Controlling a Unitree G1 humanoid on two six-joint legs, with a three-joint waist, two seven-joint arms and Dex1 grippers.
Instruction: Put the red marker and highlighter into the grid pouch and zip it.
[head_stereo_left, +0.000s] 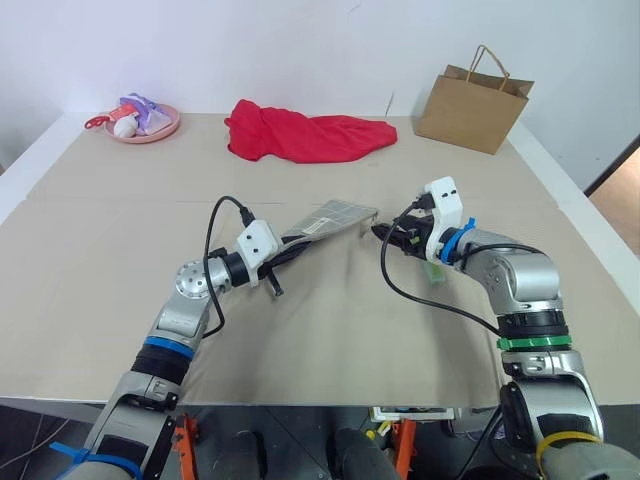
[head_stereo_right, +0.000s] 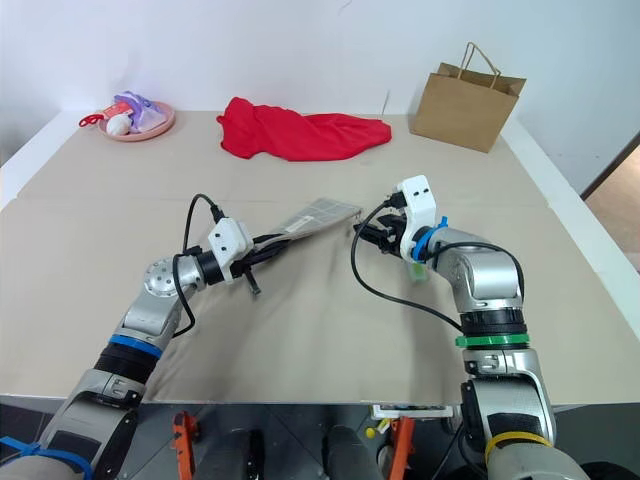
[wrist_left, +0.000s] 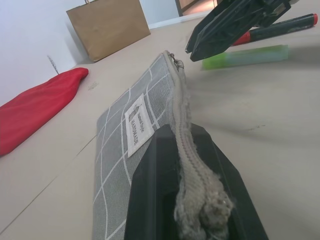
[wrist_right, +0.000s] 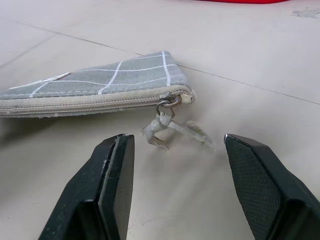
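One pouch (head_stereo_left: 330, 219) was pinched at its zipper edge by the left gripper (wrist_left: 192, 165). The right gripper (wrist_right: 180, 175) gaped empty before the zipper pull (wrist_right: 167, 125); one marker (wrist_left: 280, 27) and one highlighter (wrist_left: 247, 56) lay beyond it.

The grid pouch (wrist_left: 120, 145) label (wrist_left: 136, 126) reads "HANDMADE".
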